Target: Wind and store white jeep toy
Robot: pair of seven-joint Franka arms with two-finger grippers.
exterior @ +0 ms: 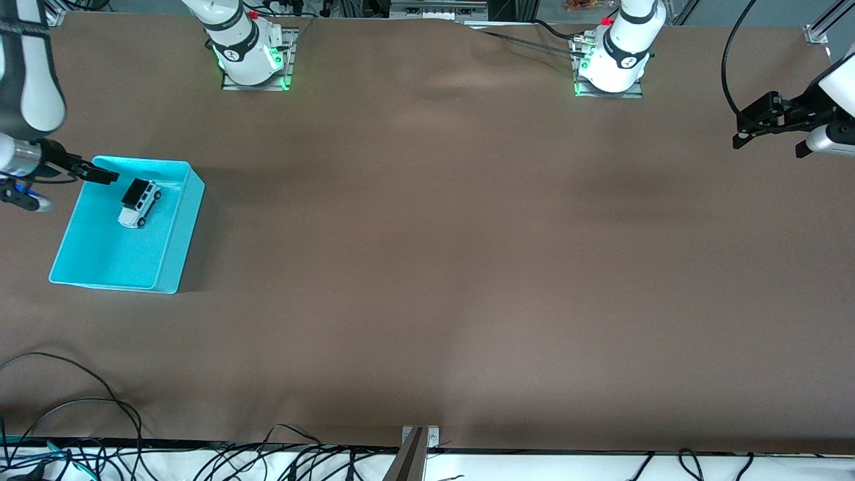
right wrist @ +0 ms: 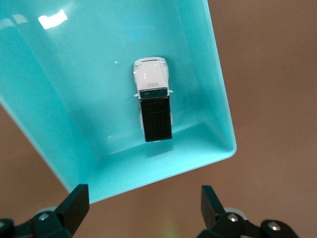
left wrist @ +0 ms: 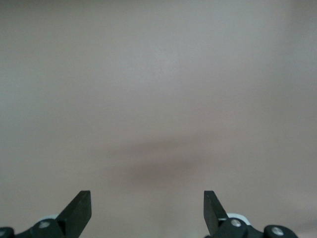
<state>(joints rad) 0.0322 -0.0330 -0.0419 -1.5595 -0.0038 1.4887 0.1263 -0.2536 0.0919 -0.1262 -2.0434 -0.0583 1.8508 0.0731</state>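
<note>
Brown desk [exterior: 427, 267] is seen bearing a turquoise bin [exterior: 180, 254] at the right arm's end; the white jeep toy [exterior: 139, 202] lies inside. The right gripper [exterior: 100, 175], spread wide and empty, is held over the bin's rim; the left gripper [exterior: 755, 130], likewise spread, is kept waiting over bare desk.

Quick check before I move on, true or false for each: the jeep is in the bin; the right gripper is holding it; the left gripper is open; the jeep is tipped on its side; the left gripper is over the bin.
1. The white jeep toy lies in the turquoise bin. True.
2. The right gripper holds the jeep. False: its jaws are open and empty, over the bin's rim.
3. The left gripper is open. True.
4. The jeep is on its side. False: it sits on its wheels, roof up.
5. The left gripper is over the bin. False: it waits over bare table at the left arm's end.
</note>
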